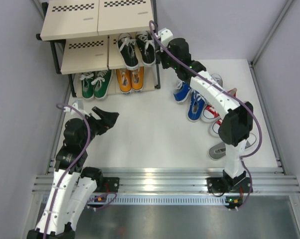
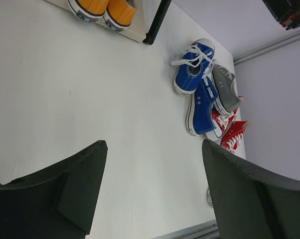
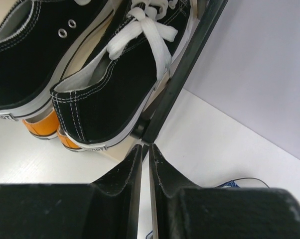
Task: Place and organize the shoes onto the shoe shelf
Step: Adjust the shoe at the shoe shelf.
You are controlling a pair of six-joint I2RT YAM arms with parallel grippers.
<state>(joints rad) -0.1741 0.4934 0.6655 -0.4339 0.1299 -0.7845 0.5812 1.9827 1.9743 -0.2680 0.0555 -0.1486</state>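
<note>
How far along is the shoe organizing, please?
Done: green pair, orange pair and black pair sit on the shoe shelf. In hand: nothing; the right gripper is shut and empty beside the black pair, the left gripper open. Left: blue shoes, red shoes and grey shoes on the table.

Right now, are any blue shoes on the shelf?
No, both blue shoes lie on the table, right of the shoe shelf.

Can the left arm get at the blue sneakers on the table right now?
Probably, though tightly. Bare table lies between the open left hand and the blue sneakers, but the right arm stretches over them toward the shoe shelf, crowding an approach from above.
</note>
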